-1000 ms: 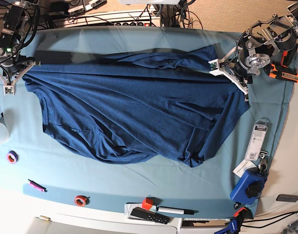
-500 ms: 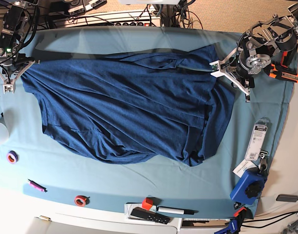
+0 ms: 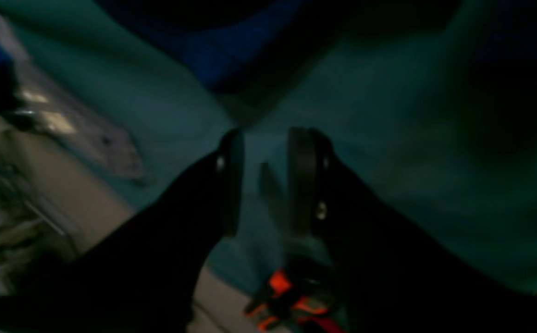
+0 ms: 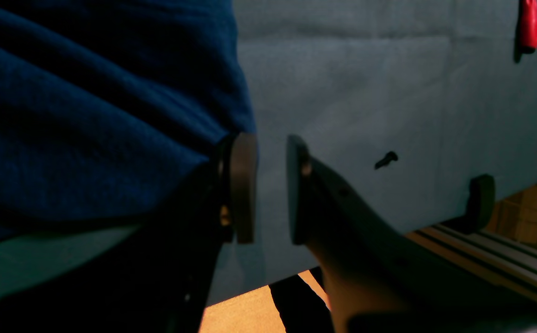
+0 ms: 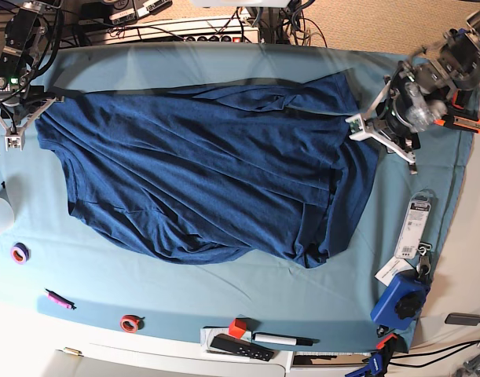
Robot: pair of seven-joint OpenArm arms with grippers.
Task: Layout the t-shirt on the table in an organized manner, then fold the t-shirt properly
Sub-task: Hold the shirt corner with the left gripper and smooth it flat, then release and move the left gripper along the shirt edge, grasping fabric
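The dark blue t-shirt (image 5: 208,165) lies spread and wrinkled across the teal-covered table (image 5: 224,283), with its lower edge bunched at the front right. My left gripper (image 5: 382,143) is at the shirt's right edge. In the left wrist view it (image 3: 267,180) is open and empty over bare teal cloth, with the shirt (image 3: 231,55) just ahead; that view is blurred. My right gripper (image 5: 18,126) is at the shirt's far left corner. In the right wrist view it (image 4: 268,187) is open, with the shirt (image 4: 88,115) lying against its left finger (image 4: 243,185) and nothing between the jaws.
Along the front edge are a purple tape roll (image 5: 20,253), a pink marker (image 5: 57,298), a red tape roll (image 5: 130,322), a red cube (image 5: 238,327), a remote (image 5: 240,347) and a pen (image 5: 283,339). A packaged item (image 5: 415,226) and a blue tool (image 5: 401,302) lie at the right.
The left gripper has let go of the shirt's right corner and shifted slightly right. The stretched right edge has slackened and drawn back left. The right gripper barely moved.
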